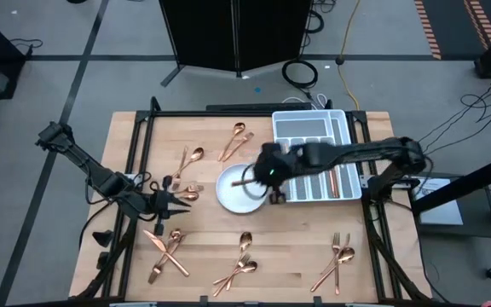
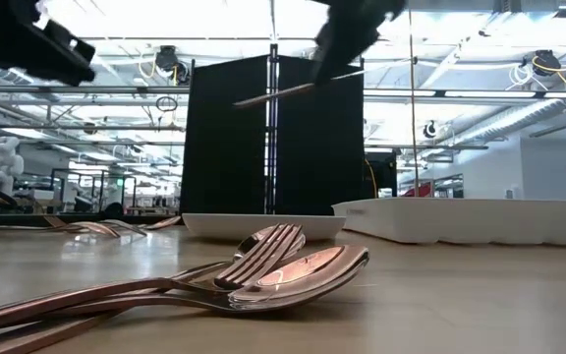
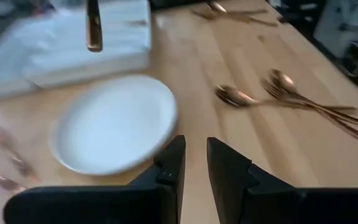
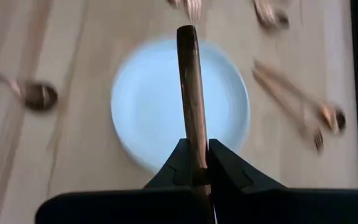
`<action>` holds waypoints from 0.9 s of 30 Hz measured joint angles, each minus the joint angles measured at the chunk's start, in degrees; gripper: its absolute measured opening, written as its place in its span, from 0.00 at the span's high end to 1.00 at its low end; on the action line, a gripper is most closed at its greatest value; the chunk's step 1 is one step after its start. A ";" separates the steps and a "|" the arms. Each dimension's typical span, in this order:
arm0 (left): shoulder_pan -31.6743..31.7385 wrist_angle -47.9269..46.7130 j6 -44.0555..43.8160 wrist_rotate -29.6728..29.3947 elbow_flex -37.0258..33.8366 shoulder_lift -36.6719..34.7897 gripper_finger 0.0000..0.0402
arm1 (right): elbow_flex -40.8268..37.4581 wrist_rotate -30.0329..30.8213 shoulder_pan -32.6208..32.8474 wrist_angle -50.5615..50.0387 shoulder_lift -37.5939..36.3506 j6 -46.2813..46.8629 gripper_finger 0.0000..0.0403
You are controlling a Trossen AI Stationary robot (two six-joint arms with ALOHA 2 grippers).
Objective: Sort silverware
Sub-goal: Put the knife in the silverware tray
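The right gripper (image 4: pixel 194 163) pinches a slim, glossy copper utensil (image 4: pixel 191 93) above the smooth round white plate (image 1: pixel 233 193), beside the ribbed white divided tray (image 1: pixel 314 128). The left gripper (image 3: pixel 194 163), fingers slightly parted and holding nothing, hangs near the wooden table's (image 1: pixel 297 247) left edge. Other copper silverware (image 1: pixel 245 264) lies scattered around.

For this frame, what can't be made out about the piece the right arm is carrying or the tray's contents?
- Held piece: fork, spoon or knife is unclear. The right pincer covers one end in the right wrist view, and it is too small in the high view.
- White tray: its wall hides the contents in the low view.
- Left pincer: nothing seen between its fingers.
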 joint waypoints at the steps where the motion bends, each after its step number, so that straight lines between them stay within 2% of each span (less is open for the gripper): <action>1: 0.00 0.83 1.44 -1.37 0.00 0.00 0.84 | 0.00 -0.60 -1.09 -2.78 -1.26 -0.01 0.98; 6: 0.40 4.94 8.65 -5.93 0.00 -0.02 0.84 | 0.00 -2.96 -6.28 -16.21 -6.04 -1.35 0.98; 14: 3.48 9.42 15.10 -6.41 0.04 -0.03 0.84 | 0.00 -2.34 -11.67 -36.14 -6.85 -22.91 0.97; 19: 5.74 11.11 18.53 -6.40 0.04 -0.31 0.84 | 0.00 -0.72 -13.70 -42.06 -6.63 -39.01 0.97; 24: 8.79 15.19 24.17 -6.39 0.04 -0.46 0.84 | -0.02 1.35 -16.42 -41.85 -6.62 -52.55 0.96; 27: 11.07 19.50 27.79 -6.38 0.04 -0.46 0.84 | -1.19 4.76 -18.24 -42.00 -6.68 -60.45 0.96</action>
